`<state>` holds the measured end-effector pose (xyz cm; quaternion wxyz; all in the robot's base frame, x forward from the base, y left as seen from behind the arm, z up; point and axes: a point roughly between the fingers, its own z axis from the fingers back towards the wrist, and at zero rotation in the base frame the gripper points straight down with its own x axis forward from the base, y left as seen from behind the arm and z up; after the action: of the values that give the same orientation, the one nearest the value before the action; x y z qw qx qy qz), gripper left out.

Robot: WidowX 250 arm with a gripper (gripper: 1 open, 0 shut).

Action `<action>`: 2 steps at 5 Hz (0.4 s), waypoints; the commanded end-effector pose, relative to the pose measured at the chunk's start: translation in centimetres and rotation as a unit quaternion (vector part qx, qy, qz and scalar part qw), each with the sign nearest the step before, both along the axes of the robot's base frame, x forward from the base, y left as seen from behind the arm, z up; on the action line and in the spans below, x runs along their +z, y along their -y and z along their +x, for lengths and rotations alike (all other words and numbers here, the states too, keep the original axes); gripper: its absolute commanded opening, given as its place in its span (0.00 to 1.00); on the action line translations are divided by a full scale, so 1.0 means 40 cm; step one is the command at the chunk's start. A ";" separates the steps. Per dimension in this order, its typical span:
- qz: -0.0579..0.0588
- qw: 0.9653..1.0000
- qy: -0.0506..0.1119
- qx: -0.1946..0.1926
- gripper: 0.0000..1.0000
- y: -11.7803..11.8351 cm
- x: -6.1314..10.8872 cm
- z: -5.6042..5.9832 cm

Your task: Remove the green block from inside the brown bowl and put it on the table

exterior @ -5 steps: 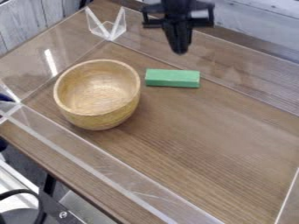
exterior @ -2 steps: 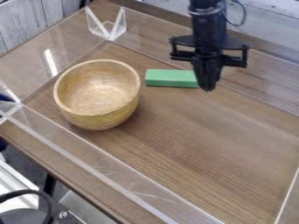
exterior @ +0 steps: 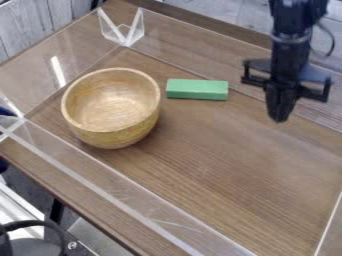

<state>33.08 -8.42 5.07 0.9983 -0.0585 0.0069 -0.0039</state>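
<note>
One scene, read from near to far. Nearest: low clear acrylic border wall [exterior: 134,215] edging the large brown wood-grain table [exterior: 214,170]. Farther in, at left: round light tan wooden bowl [exterior: 111,106] with thick rim, standing upright, hollow visibly empty. Just beside the bowl's far right rim, apart from it by a narrow strip of tabletop: small flat bright green rectangular block [exterior: 197,90], lying flat on the wood, long side roughly across the view. To the right of the block, well clear of it: dark robot gripper [exterior: 281,112], pointing straight down, jaws drawn together on nothing, tip low over bare table. Farthest: clear triangular acrylic piece [exterior: 123,30] at the back corner.

Step in hand, judged from the layout: block outside the bowl and at rest on the table, untouched; arm still moving right and lowering over bare table. Next move, as a judgement: further forward and lower toward the surface, keeping clear of block and border wall.
</note>
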 end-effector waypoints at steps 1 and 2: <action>0.005 0.999 0.042 -0.016 0.00 0.005 -0.008 0.048; 0.014 0.997 0.068 -0.023 0.00 -0.017 -0.014 0.070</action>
<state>34.87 -7.79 2.48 0.9983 -0.0397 -0.0265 -0.0320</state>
